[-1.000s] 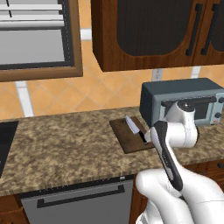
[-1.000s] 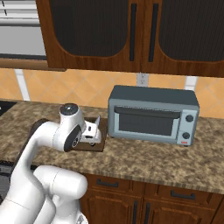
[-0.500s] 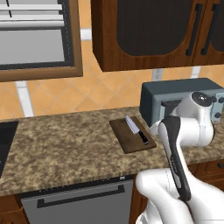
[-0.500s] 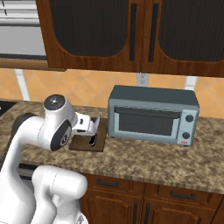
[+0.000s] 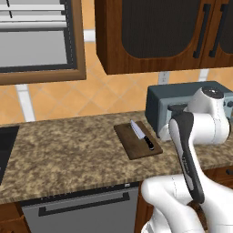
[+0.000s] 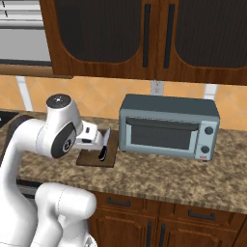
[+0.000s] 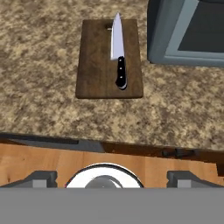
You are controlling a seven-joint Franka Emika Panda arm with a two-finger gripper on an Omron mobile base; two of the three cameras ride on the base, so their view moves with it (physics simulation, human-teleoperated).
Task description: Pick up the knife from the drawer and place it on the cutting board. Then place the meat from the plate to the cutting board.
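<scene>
Steel-bladed and black-handled, the knife (image 7: 119, 52) lies flat on the cutting board (image 7: 94, 65) beside the toaster oven (image 7: 188, 33). We judge it light, stiff and thin, best pinched across the handle. Our gripper (image 7: 105, 177) hangs released, jaws wide, holding nothing.

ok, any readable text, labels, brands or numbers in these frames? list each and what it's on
None readable anywhere.
Toaster oven: two round knobs and a small red mark at its lower right corner, too small to read as text.
Knife and cutting board: no markings.
Upper cabinets and granite counter: no signs or labels.
</scene>
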